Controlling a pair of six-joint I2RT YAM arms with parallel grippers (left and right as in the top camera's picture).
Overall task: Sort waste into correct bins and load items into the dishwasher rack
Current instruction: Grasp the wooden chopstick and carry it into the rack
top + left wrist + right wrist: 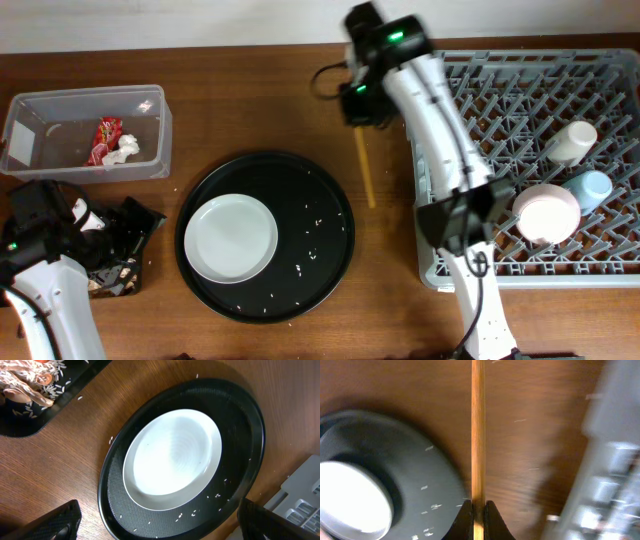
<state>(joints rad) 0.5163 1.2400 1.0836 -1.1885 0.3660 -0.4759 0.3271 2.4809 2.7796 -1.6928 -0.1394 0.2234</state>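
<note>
Pinching one end of the thin wooden stick (477, 435) with the right pincer (478, 516), jaws pressed together on it. The rest of the stick runs straight out ahead of the fingertips. It is held up clear of the table.

In the right wrist view the round black tray (395, 455) with the white round plate (350, 497) is left of the jaws, and the dishwasher rack (615, 460) is near on their right.

We judge the stick light, stiff, smooth and narrow. It needs little clamp force, but an end hold lets it pivot or droop between the pads. A hold nearer mid-length would swing less, so with this one we'd move slowly. It looks thin enough to drop through the rack grid, so we'd lay it across the pegs.

The left pincer (128, 243) is spread wide, holds nothing, and is well apart from the stick.
</note>
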